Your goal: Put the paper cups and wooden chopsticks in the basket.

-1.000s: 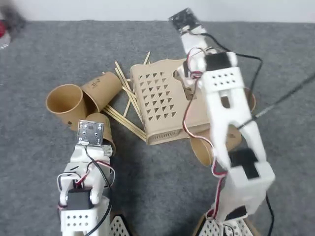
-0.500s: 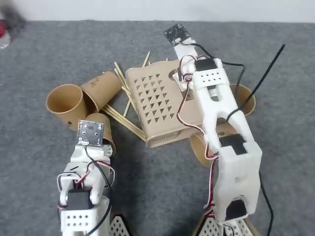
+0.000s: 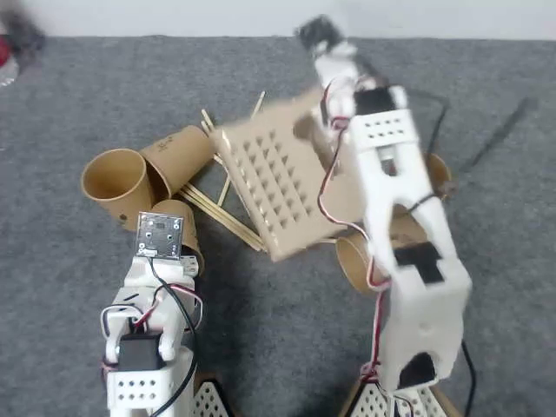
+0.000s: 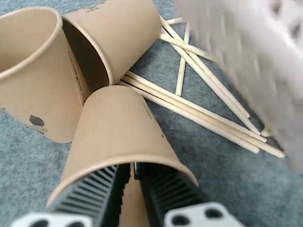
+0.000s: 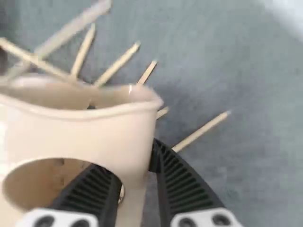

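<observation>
While clamped from both sides, pinched the cream wall of the basket (image 5: 71, 123) between the ribbed fingers (image 5: 184, 184) of the right gripper (image 5: 129, 158), just beside an oval handle hole (image 5: 33, 184). Beyond the basket's rim, caught wooden chopsticks (image 5: 116, 64) fanned over the grey carpet (image 5: 236, 56). From the high view, found the basket tipped, with its triangle-pierced face turned up toward the camera, its lower edge over the chopsticks and the right arm stretched above it. Close by that arm, noted two paper cups on the carpet: a corner cup (image 3: 352, 261) lying at the basket's near corner, and a far cup (image 3: 437, 174) on the arm's other side, partly hidden.

At the left gripper (image 4: 132, 166), saw the fingers (image 4: 94, 189) nearly together, with only a thin slit between them and nothing pinched. Found their tips tucked into the mouth of a tipped cup (image 4: 118, 132) lying on its side. Just past that, made out a wide-mouthed cup (image 4: 33, 71) and a lying cup (image 4: 118, 33), both touching the tipped cup. Beside these three, spotted more chopsticks crossing on the carpet toward the basket. Placed every cup and stick outside the basket.
</observation>
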